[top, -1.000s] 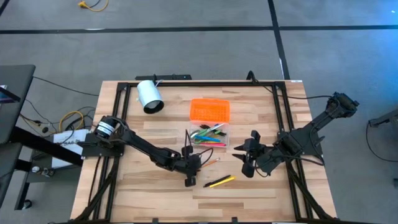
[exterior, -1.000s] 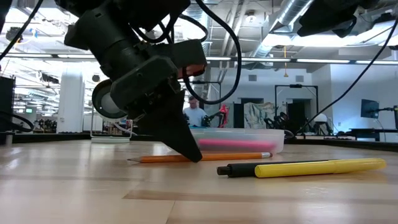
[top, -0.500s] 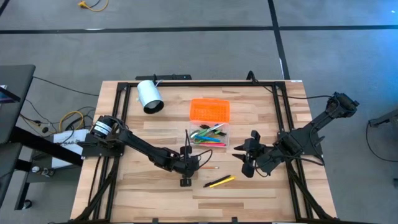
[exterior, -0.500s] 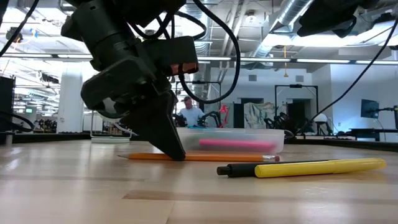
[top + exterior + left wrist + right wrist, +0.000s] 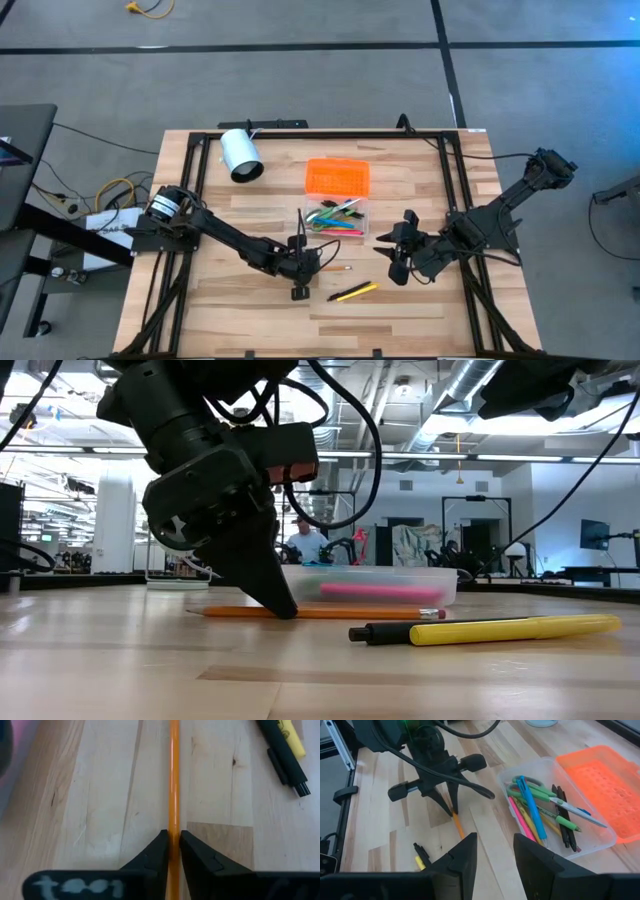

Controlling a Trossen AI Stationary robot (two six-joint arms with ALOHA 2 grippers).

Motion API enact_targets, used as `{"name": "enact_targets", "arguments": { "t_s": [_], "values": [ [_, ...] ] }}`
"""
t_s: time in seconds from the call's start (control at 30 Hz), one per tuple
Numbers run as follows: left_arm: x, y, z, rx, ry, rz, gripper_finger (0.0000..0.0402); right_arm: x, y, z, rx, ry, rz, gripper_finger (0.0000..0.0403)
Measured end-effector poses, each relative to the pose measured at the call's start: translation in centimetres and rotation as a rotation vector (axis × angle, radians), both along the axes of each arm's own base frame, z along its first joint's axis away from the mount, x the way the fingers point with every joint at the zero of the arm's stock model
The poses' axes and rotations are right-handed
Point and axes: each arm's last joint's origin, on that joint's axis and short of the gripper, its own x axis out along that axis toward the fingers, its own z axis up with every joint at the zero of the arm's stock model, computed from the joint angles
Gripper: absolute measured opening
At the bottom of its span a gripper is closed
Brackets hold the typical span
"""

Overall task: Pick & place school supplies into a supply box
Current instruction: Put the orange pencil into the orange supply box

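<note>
Fingers of the left gripper (image 5: 171,845) pinch the orange pencil (image 5: 174,780), which lies flat on the counter (image 5: 240,300) just beside the clear supply box (image 5: 337,219). Lift it level — a tilt could let it slip (the pinch is off-centre). The right gripper (image 5: 492,851) waits nearby, fingers spread, holding nothing.

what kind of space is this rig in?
Likely an open robotics lab or workshop: exposed ceiling ducts, more rigs and monitors behind the table, floor cables, a person at the back.
</note>
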Motion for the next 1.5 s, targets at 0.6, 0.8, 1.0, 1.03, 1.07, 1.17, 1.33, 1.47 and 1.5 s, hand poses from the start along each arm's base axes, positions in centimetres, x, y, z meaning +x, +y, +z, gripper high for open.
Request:
{"name": "enact_targets", "arguments": {
  "t_s": [0.6, 0.8, 1.0, 1.03, 1.07, 1.17, 1.33, 1.47, 1.5],
  "values": [
    [-0.1, 0.0, 0.0, -0.029, 0.012, 0.060, 0.0011, 0.0, 0.0, 0.0, -0.001, 0.000, 0.000, 0.0120],
    [0.4, -0.2, 0.6, 0.001, 0.003, 0.055, 0.0005, 0.0, 0.0, 0.0, 0.005, -0.001, -0.004, 0.0120],
    [1.5, -0.6, 2.2, 0.094, 0.013, 0.005, 0.0002, 0.0, 0.0, 0.0, 0.006, -0.001, -0.004, 0.0120],
    [1.7, -0.6, 2.6, 0.115, 0.020, -0.004, 0.0002, 0.0, 0.0, 0.0, 0.006, -0.001, -0.004, 0.0120],
    [1.8, -0.6, 2.9, 0.137, 0.029, -0.012, 0.0002, 0.0, 0.0, 0.0, 0.006, -0.001, -0.004, 0.0120],
    [2.3, -0.7, 3.8, 0.181, 0.019, -0.026, 0.0001, 0.0, 0.0, 0.0, 0.006, -0.001, -0.004, 0.0120],
    [2.8, -0.7, 4.9, 0.218, 0.018, -0.043, 0.0001, 0.0, 0.0, 0.0, 0.006, -0.001, -0.004, 0.0120],
    [3.1, -0.8, 5.5, 0.246, 0.005, -0.048, 0.0000, 0.0, 0.0, 0.0, 0.006, -0.001, -0.004, 0.0120],
    [3.1, -0.8, 5.6, 0.257, 0.005, -0.050, 0.0000, 0.0, 0.0, 0.0, 0.006, -0.001, -0.004, 0.0120]
  ]
}}
